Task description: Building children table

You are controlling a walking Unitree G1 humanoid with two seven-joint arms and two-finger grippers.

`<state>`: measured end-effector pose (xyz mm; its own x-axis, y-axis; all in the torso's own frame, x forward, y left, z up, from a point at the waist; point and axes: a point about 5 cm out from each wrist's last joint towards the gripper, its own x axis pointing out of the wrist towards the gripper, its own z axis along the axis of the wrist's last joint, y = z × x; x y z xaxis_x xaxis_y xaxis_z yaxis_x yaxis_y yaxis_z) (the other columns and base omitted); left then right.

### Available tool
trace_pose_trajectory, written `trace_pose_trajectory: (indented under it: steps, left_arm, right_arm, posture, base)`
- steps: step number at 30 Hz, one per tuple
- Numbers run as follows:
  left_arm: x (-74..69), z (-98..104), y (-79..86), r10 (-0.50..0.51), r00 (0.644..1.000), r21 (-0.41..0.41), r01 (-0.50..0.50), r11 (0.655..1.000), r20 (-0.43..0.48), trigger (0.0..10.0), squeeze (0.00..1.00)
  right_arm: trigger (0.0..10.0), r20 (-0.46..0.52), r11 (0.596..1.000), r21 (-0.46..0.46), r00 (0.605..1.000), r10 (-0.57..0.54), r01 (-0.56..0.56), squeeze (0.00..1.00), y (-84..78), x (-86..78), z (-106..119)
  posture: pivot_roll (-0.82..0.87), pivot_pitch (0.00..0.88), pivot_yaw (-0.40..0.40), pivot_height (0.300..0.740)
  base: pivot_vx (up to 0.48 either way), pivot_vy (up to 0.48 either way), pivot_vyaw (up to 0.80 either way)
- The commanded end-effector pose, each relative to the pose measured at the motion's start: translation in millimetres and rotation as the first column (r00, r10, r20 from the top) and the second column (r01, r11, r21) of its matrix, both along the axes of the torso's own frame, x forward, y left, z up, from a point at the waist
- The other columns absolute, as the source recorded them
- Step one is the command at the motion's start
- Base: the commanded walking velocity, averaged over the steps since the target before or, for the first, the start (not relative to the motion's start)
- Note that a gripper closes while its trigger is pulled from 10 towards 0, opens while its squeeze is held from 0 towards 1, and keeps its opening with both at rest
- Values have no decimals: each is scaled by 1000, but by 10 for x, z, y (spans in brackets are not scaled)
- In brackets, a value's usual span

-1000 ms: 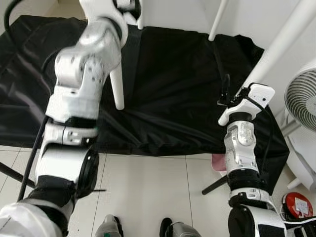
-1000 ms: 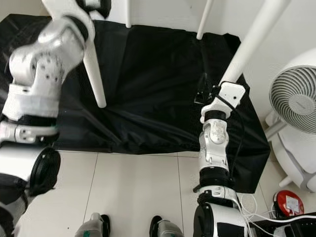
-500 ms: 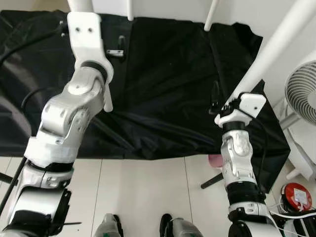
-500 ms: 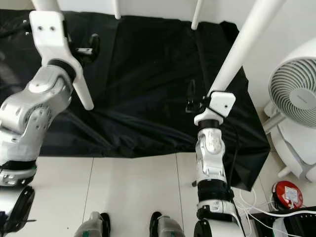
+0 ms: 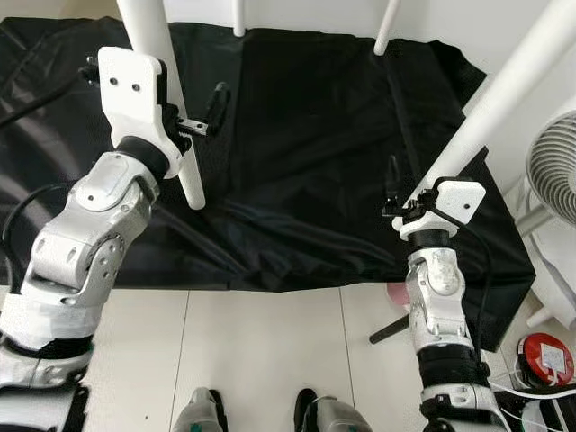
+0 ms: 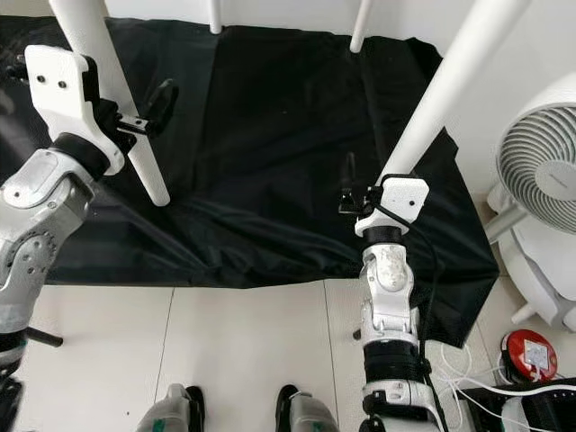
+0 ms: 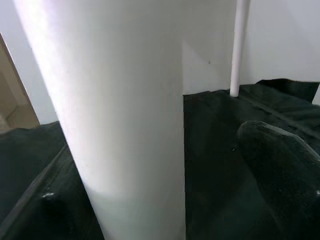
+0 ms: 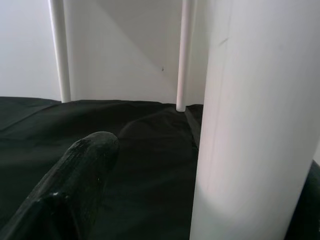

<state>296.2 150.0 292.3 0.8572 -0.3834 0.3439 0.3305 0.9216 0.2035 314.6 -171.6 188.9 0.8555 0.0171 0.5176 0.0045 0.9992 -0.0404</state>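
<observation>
Status, near to far.

Nearest: tiled floor [image 5: 261, 351] with the robot's own feet at the bottom edge. A red round item [image 5: 544, 358] and a white fan [image 5: 553, 171] sit off to the robot's right, clear of the work.

Both arms are raised over the black sheet [image 5: 306, 153] spread on the work table. The right gripper [image 5: 402, 193] is at the near-right table leg [image 5: 504, 99]. In the right wrist view the leg sits just beside one black finger [image 8: 75, 185], with a gap visible between them, so the fingers look spread and not clamped on the leg. The second finger is hidden; can't confirm contact.

The left gripper [image 5: 191, 121] is at the near-left table leg [image 5: 166, 90]. One finger [image 5: 216, 97] stands off to the side of the leg. In the left wrist view the leg passes between a finger [image 7: 285, 170] and the other side of the frame, again with a gap. It reads as spread around the leg, not gripping.

Farthest: two more thin white legs [image 5: 238, 18] [image 5: 385, 27] come down to the back of the sheet by the wall.

Judgement: all four legs look fitted and standing, though the tabletop is out of frame above. The build looks late-stage. Probably left: checking or tightening the near legs, then letting go. I can't see any joints or screws to verify.
</observation>
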Motion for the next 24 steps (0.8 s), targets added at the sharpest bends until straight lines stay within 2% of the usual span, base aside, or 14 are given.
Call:
trace_pose_trajectory:
  steps: [1, 5, 10, 12, 13, 14, 15, 16, 24]
  left_arm:
    - [-102, 38, -112, -77, 996, 31, 76, 997, 48, 10000, 0]
    - [-113, -93, -35, -18, 1000, 49, 18, 999, 11, 10000, 0]
    - [-98, -126, -4, 18, 1000, 55, -18, 998, 6, 10000, 0]
    - [-17, -194, 112, 168, 985, 26, -168, 986, -38, 10000, 0]
    - [-17, -194, 112, 168, 985, 26, -168, 986, -38, 10000, 0]
    - [7, -222, 165, 232, 971, 27, -231, 973, -52, 10000, 0]
    - [28, -254, 273, 326, 942, 15, -326, 945, -73, 10000, 0]
    - [29, -259, 313, 355, 932, 7, -355, 935, -78, 10000, 0]
    - [-21, -212, 398, 381, 923, -25, -383, 923, -55, 10000, 0]
  right_arm:
    - [10000, 11, 998, -33, 999, 53, -53, 0, 105, -29, 20]
    - [10000, -24, 998, -27, 998, 61, -61, 0, 93, -56, -45]
    - [10000, -32, 996, -30, 996, 82, -83, 0, 108, -54, -55]
    - [10000, -36, 988, -52, 989, 144, -145, 0, 155, -32, -28]
    - [10000, -36, 988, -52, 989, 144, -145, 0, 155, -32, -28]
    - [10000, -34, 985, -62, 987, 159, -161, 0, 166, -24, -12]
    - [10000, -34, 982, -70, 985, 171, -173, 0, 167, -12, 12]
    - [10000, -33, 982, -74, 984, 174, -176, 0, 167, -9, 21]
    - [10000, -26, 984, -75, 987, 161, -163, 0, 139, -10, 60]
  posture:
    - [77, 178, -10, 740]
    - [80, 184, -14, 740]
    - [81, 188, -17, 740]
    - [80, 196, -21, 740]
    - [80, 196, -21, 740]
    - [79, 196, -23, 740]
    - [77, 199, -30, 740]
    - [77, 199, -30, 740]
    - [80, 192, -42, 740]
  base:
    - [0, 0, 0]
    - [0, 0, 0]
    - [0, 0, 0]
    - [0, 0, 0]
    - [0, 0, 0]
    - [0, 0, 0]
    - [0, 0, 0]
    - [0, 0, 0]
    - [0, 0, 0]
